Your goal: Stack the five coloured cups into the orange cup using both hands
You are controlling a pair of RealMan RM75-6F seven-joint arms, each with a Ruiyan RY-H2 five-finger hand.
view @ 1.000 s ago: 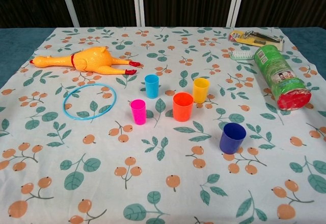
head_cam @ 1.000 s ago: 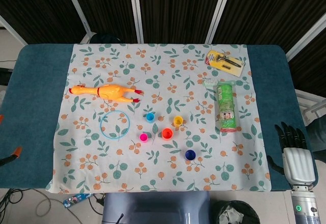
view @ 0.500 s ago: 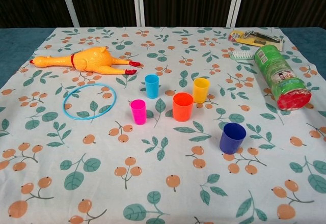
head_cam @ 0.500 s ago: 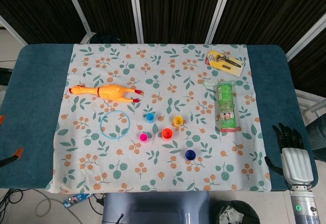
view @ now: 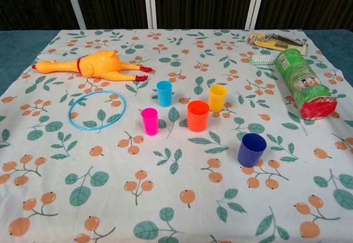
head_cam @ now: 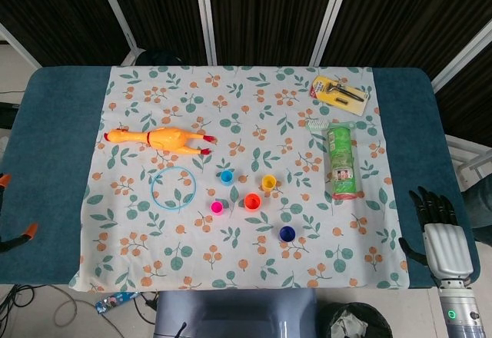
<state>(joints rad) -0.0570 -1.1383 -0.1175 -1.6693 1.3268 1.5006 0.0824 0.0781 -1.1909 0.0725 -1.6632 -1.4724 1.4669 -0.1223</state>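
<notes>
With the right hand (head_cam: 442,226) spread and holding nothing at the table edge and the left hand open at the far left edge, a clumsy reach could topple the dark blue cup (view: 251,149) before it nests in the orange cup (view: 198,116).

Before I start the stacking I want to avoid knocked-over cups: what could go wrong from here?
The pink cup, blue cup and yellow cup stand close around the orange cup, so fingers reaching for one may tip a neighbour. The dark blue cup lies nearest the right hand, which waits open off the cloth's edge. A wide sweep there could also nudge the green canister, which lies on its side and might roll.
</notes>
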